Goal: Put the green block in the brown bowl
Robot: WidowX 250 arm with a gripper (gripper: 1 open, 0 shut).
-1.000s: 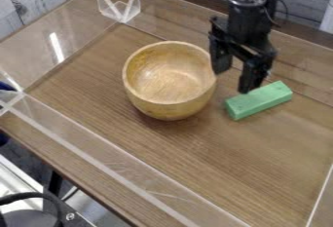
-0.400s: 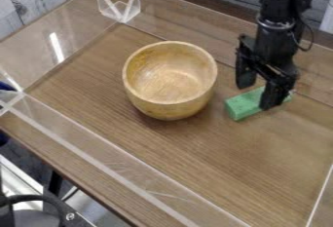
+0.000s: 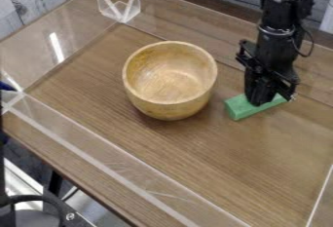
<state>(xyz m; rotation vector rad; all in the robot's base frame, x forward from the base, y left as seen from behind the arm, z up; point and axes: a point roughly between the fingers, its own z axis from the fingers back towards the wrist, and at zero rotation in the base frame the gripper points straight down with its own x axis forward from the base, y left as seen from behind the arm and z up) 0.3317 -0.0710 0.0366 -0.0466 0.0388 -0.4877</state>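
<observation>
The green block (image 3: 243, 107) lies flat on the wooden table, just right of the brown bowl (image 3: 166, 102). My black gripper (image 3: 267, 92) points straight down onto the block's middle. Its two fingers are drawn close together on the block, hiding its middle. The block still rests on the table surface. The bowl stands upright with nothing inside it, a short gap away from the block's near end.
Low clear plastic walls (image 3: 78, 148) fence the wooden table (image 3: 196, 163) on all sides. A small clear plastic bracket (image 3: 119, 5) stands at the back left corner. The arm's black column rises at the back right.
The gripper moved right and down from beside the bowl onto the block's middle. Its fingers, wide apart before, have closed in on the block.
</observation>
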